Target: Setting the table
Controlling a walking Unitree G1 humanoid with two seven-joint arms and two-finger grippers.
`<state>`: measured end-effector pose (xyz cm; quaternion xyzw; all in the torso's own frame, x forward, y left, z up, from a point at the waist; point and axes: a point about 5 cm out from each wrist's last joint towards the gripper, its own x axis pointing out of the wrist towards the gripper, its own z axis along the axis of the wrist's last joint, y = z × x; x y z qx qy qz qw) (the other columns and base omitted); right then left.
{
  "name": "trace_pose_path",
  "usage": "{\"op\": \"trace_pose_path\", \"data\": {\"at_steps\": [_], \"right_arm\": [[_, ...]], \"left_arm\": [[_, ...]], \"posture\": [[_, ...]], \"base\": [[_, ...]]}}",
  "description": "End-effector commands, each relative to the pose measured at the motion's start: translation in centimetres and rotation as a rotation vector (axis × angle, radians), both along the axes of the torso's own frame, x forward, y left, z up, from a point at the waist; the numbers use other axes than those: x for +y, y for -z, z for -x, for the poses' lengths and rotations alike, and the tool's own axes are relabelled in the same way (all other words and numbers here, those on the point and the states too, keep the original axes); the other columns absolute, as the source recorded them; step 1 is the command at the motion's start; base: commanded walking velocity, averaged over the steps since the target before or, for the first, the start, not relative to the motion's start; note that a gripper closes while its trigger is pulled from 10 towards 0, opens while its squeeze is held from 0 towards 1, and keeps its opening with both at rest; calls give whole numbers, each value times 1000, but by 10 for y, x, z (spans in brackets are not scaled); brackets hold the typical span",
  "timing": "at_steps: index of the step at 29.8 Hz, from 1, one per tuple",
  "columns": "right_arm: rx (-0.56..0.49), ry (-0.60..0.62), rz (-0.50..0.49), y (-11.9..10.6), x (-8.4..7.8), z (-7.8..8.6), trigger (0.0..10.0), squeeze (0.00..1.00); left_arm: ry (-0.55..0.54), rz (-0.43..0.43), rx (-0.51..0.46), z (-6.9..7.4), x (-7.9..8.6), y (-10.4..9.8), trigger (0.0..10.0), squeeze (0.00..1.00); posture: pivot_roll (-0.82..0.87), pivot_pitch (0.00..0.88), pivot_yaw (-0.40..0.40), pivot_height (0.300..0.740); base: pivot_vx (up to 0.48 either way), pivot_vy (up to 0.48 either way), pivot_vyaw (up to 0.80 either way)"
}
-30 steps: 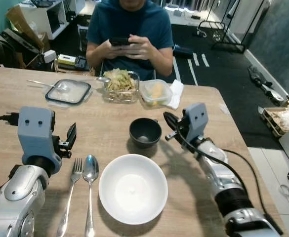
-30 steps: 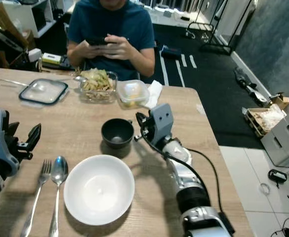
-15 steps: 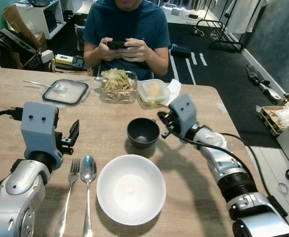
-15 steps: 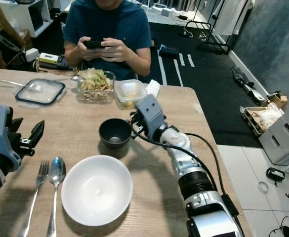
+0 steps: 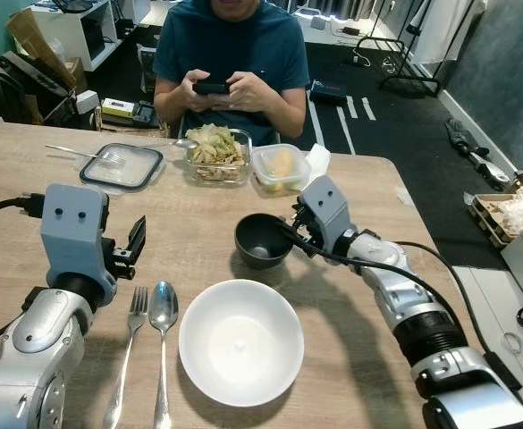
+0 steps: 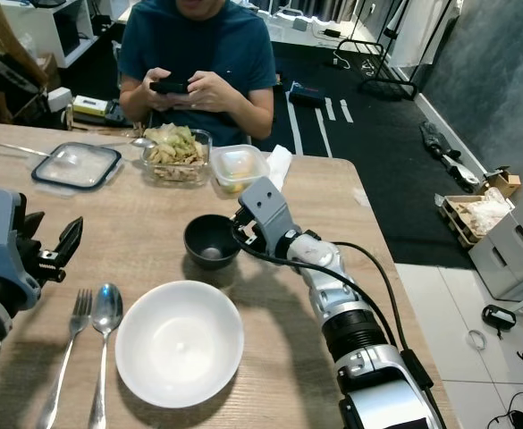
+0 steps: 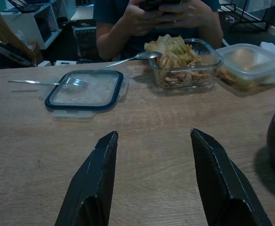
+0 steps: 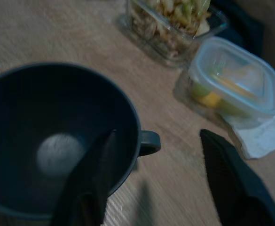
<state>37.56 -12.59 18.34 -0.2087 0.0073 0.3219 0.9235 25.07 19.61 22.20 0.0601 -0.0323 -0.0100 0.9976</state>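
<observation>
Fingers spread, our right gripper [image 8: 149, 188] straddled the dark round ceramic cup's [image 5: 262, 239] rim — a shallow pinch, we judged, could tip it; left gripper [image 7: 153, 176] gaped idle.

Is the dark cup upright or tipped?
Upright: the dark cup sits flat on the table, mouth up, open right gripper straddling its rim.

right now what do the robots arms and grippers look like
Both arms are silver metal with black ribbed joints and black cables. Each wrist carries a blue-grey block. The left gripper and right gripper each have two long black fingers.
</observation>
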Motion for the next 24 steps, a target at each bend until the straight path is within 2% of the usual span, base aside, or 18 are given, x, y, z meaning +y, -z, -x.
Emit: {"op": "trace_pose_path", "data": {"at_steps": [1, 2, 3, 8, 9, 10, 11, 12, 13, 14, 15, 16, 24], "right_arm": [[36, -6, 26, 5, -2, 1, 10000, 1000], [88, -22, 64, 11, -5, 4, 10000, 141], [110, -21, 59, 13, -6, 4, 10000, 0], [189, -65, 82, 20, -7, 8, 10000, 0], [193, -71, 93, 20, -7, 8, 8784, 0], [192, -75, 103, 20, -7, 8, 8118, 0], [188, -75, 103, 19, -7, 8, 5804, 0], [185, -74, 100, 18, -7, 7, 5216, 0], [185, -74, 100, 18, -7, 7, 5216, 0], [174, -72, 96, 16, -7, 6, 3020, 0], [168, -70, 90, 15, -6, 5, 2706, 0], [167, -70, 83, 14, -5, 5, 0, 0], [207, -73, 46, 23, -4, 9, 0, 0]], "left_arm": [[0, -1, 18, 0, 0, 5, 10000, 0], [-1, 1, 18, 0, 0, 5, 10000, 0], [-2, 2, 18, -1, 0, 5, 10000, 0], [-7, 8, 20, 0, 0, 6, 10000, 0], [-9, 10, 21, 1, 0, 7, 10000, 0], [-11, 11, 21, 1, 0, 7, 10000, 0], [-12, 12, 21, 1, 0, 7, 10000, 0], [-12, 12, 21, 1, 0, 7, 10000, 0], [-12, 12, 21, 1, 0, 7, 10000, 0], [-13, 13, 21, 1, 0, 7, 10000, 0], [-14, 14, 22, 1, 0, 7, 10000, 0], [-15, 14, 22, 1, 0, 8, 10000, 0], [-21, 15, 23, 1, 0, 8, 10000, 0]], "posture": [[266, 17, -6, 740], [262, 19, -9, 740], [261, 20, -10, 740], [258, 23, -16, 740], [258, 23, -18, 740], [258, 23, -18, 740], [258, 23, -19, 740], [258, 24, -19, 740], [258, 24, -19, 740], [257, 25, -19, 740], [257, 25, -19, 740], [259, 26, -19, 740], [261, 27, -19, 740]], "base": [[0, 0, 0], [0, 0, 0], [0, 0, 0], [0, 0, 0], [0, 0, 0], [0, 0, 0], [0, 0, 0], [0, 0, 0], [0, 0, 0], [0, 0, 0], [0, 0, 0], [0, 0, 0], [0, 0, 0]]}}
